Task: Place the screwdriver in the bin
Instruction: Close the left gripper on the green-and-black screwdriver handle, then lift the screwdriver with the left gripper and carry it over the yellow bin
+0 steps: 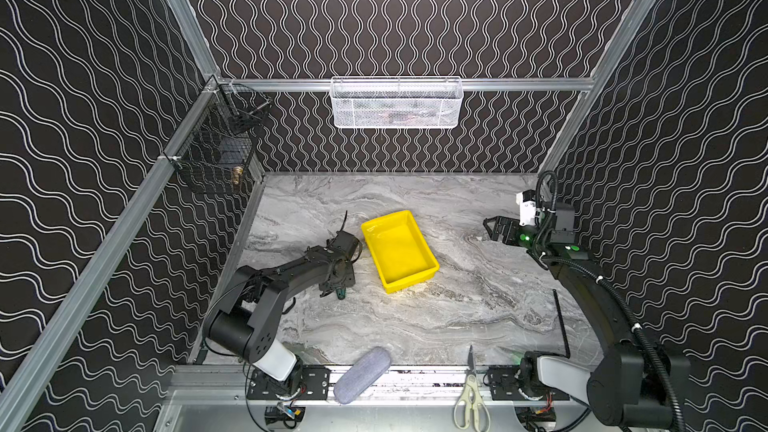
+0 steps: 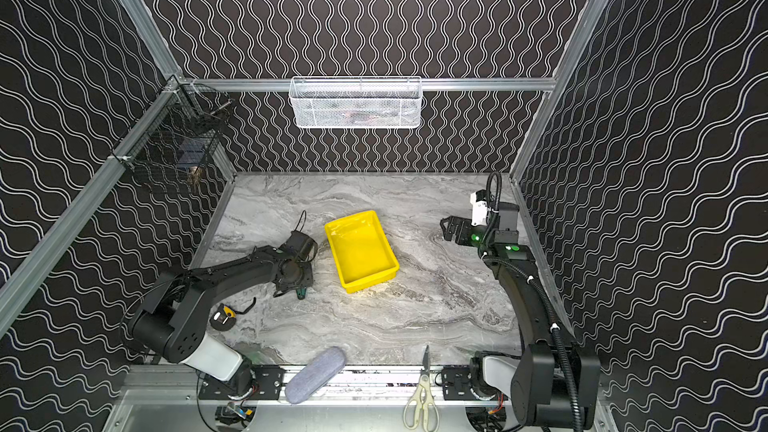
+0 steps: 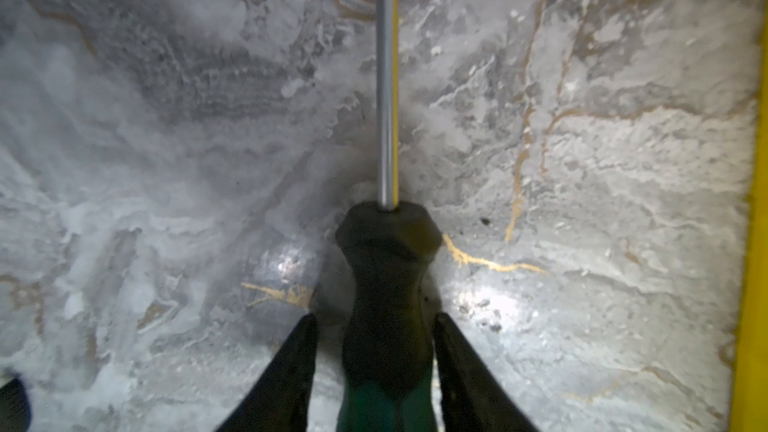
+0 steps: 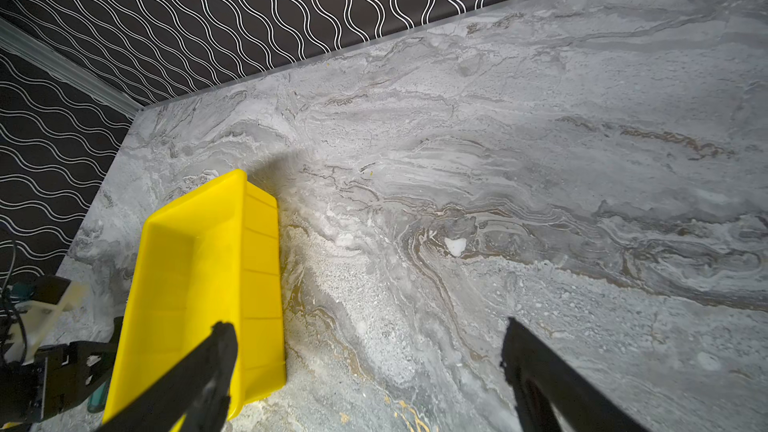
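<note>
The screwdriver [image 3: 386, 284] lies flat on the marble table, its black-and-green handle between my left gripper's fingers and its metal shaft pointing away. My left gripper [image 3: 376, 317] straddles the handle, open, with a thin strip of table showing on each side. In both top views only the green handle end [image 1: 340, 295] [image 2: 300, 293] shows under the left gripper [image 1: 334, 289]. The yellow bin [image 1: 399, 251] [image 2: 361, 251] [image 4: 199, 268] sits just right of it, and its wall [image 3: 754, 243] borders the left wrist view. My right gripper [image 1: 490, 228] [image 4: 368, 324] hovers open to the bin's right, holding nothing.
Pale-handled scissors [image 1: 469, 392] and a grey pouch [image 1: 361, 374] lie at the front edge. A tape measure [image 2: 222, 317] sits by the left arm's base. A white mesh basket [image 1: 397, 103] hangs on the back wall, a black wire basket [image 1: 216, 151] on the left wall.
</note>
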Action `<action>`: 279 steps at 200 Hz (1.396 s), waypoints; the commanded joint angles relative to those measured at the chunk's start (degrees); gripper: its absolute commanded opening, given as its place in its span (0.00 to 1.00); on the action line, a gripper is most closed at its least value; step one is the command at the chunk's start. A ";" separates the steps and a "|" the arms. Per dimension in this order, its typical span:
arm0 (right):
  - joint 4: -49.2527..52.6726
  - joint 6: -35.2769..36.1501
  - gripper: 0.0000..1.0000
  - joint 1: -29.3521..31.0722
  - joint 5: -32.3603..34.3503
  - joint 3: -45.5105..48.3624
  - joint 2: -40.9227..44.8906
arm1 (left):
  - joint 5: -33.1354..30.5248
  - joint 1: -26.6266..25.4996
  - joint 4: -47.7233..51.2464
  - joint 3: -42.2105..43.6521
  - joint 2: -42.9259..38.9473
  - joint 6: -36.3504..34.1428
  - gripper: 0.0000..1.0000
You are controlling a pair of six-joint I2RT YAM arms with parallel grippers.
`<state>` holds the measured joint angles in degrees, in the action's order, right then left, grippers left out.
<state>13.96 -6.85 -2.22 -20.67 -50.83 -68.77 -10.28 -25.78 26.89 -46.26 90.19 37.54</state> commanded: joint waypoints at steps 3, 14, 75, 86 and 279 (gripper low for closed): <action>0.50 0.22 0.99 0.11 -0.78 -0.32 0.21 | 2.78 0.07 -0.97 0.82 0.01 -0.33 0.33; 0.42 0.17 0.99 0.11 -0.74 -0.28 0.30 | 2.73 0.12 -1.04 1.23 -0.49 -0.23 0.28; 0.23 0.04 0.99 0.11 -1.30 -0.23 0.17 | 1.66 0.09 1.08 0.96 -3.27 -0.15 0.15; 0.57 0.17 0.99 0.10 -1.18 -0.39 0.17 | 1.04 0.10 1.72 0.78 -3.96 -0.30 0.13; -0.33 -0.35 0.99 0.09 -2.55 -0.41 -0.01 | -1.12 -9.20 13.53 -17.04 -9.99 0.65 0.05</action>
<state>13.96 -6.87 -2.22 -22.13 -50.92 -68.88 -11.49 -33.39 39.46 -59.81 78.70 37.56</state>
